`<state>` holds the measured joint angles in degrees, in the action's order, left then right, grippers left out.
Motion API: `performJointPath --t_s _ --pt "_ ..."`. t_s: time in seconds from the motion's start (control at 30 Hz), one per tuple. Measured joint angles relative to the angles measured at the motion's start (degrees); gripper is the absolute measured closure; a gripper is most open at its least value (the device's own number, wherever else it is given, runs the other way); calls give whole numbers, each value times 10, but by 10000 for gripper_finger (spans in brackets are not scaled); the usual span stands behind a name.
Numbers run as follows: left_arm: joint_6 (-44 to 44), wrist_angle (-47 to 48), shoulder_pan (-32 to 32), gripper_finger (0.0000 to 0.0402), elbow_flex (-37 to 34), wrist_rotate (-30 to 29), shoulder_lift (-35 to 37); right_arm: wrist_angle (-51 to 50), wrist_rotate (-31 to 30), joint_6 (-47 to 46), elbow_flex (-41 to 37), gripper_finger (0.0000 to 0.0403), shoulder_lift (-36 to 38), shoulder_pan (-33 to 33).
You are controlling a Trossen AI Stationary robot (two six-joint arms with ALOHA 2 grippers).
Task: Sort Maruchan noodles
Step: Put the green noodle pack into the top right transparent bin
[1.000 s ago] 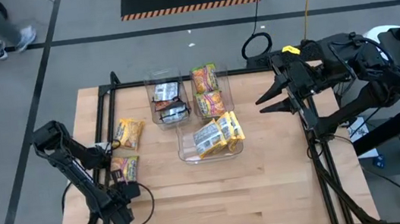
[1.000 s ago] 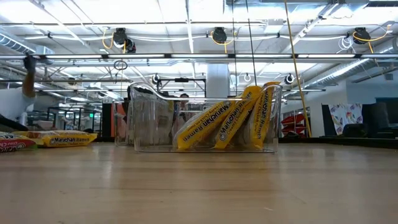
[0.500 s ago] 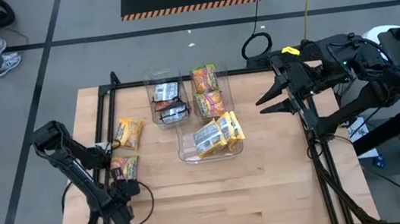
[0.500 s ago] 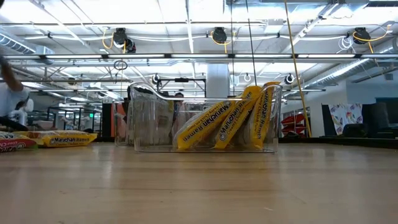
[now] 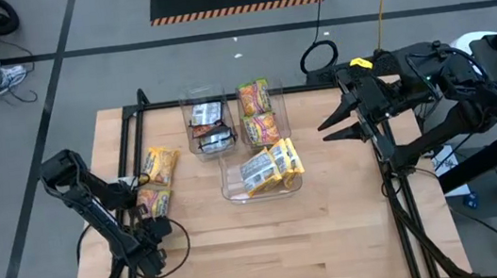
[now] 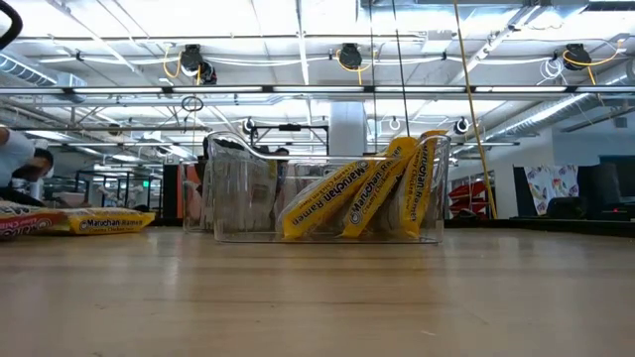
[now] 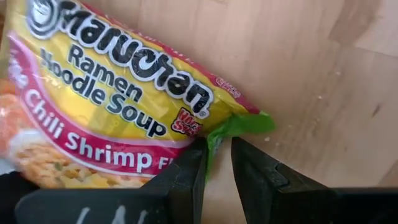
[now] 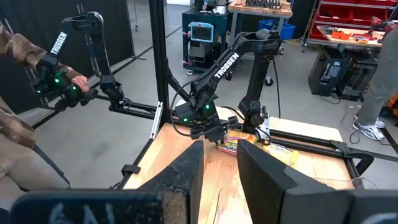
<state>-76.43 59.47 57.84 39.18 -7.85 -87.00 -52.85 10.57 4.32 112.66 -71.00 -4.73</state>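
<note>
Since a second ago your left gripper (image 5: 157, 222) has crept toward the Chili Shrimp packet (image 5: 154, 203) near the table's (image 5: 272, 250) left edge, and in the low view that packet's end has lifted a little off the wood, so you are likely at the point of taking hold. From the left wrist view the jaws stand narrowly apart on either side of the packet's green crimped corner (image 7: 239, 124); whether they are pinching the film or only bracketing it cannot be told. That packet is yellow with a pink-red band, flat and glossy, and the thin seam you are on will probably slip or tear sooner than the body would. Just beyond it lies a second loose packet (image 5: 162, 165), yellow too, flat on the wood and apart from the bins. Everything else looks sorted: the near clear bin (image 5: 233, 194) at the table's middle holds yellow packets (image 5: 271, 167) leaning on edge, the far right bin (image 5: 280, 107) holds a yellow-and-red stack (image 5: 257, 113), and the far left bin (image 5: 186, 118) holds dark packets (image 5: 209, 125). So judge the task as nearly done, with these two left to place. Your right gripper (image 5: 337, 126) waits above the table's far right corner with its jaws apart and nothing between them. A person stands at the floor's far left corner, well clear.
</note>
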Motion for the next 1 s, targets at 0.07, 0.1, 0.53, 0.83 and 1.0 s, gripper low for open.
performJointPath --t_s 0.07,0.1,0.53,0.83,1.0 --pt "-7 -10 0 324 -5 -1 1 0 0 0 0 310 0 0" --pt "-8 -18 0 330 -8 -1 2 0 0 0 0 310 0 0" --pt "-92 -45 -8 399 -5 3 1 0 0 0 0 310 0 0" --pt "-111 -58 -31 400 28 5 43 0 0 0 0 310 0 0" --pt "-111 -43 -38 401 52 -12 75 0 0 0 0 310 0 0"
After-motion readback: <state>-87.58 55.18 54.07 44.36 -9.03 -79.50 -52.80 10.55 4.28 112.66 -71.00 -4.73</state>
